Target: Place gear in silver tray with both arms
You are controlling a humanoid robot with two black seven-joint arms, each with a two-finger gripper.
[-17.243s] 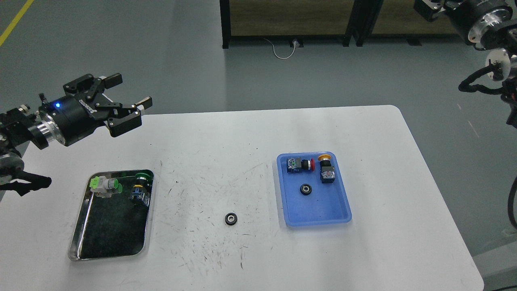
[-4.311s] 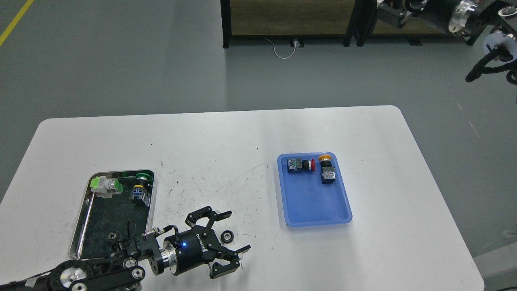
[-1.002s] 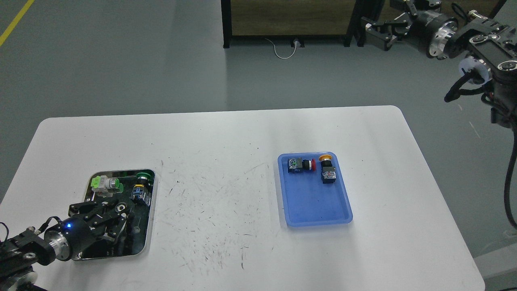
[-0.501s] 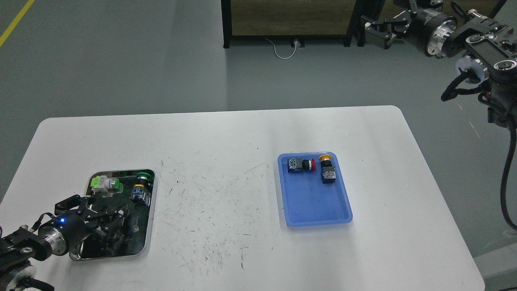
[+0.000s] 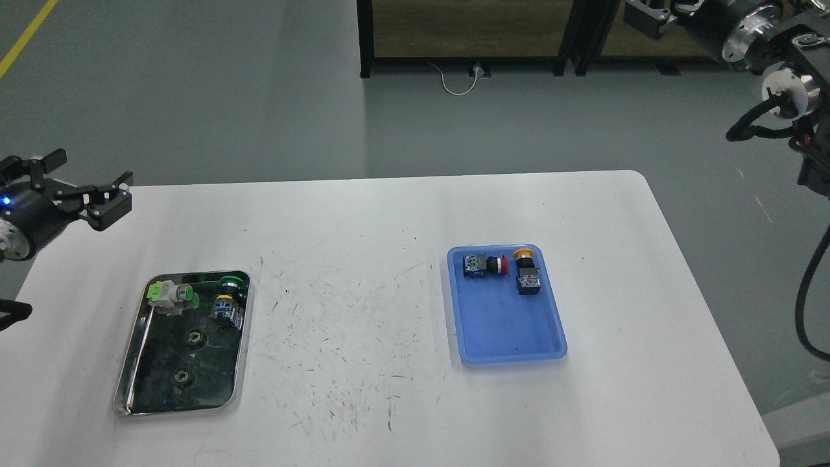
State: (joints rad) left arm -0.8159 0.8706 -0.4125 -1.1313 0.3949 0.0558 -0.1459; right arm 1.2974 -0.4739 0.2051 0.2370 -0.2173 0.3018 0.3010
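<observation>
Silver tray (image 5: 241, 363) on the white table (image 5: 389, 214) holds two gears (image 5: 194, 336), so placement looks done. Blue tray (image 5: 506, 350) keeps only push-buttons. Left gripper (image 5: 83, 183) hovers empty, fingers spread; the right gripper's (image 5: 639, 13) spread I cannot tell.

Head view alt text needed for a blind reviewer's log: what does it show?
Two gears lie in the silver tray beside two green push buttons. The left gripper hovers open above the table's far left corner. A blue tray holds two more buttons.
</observation>
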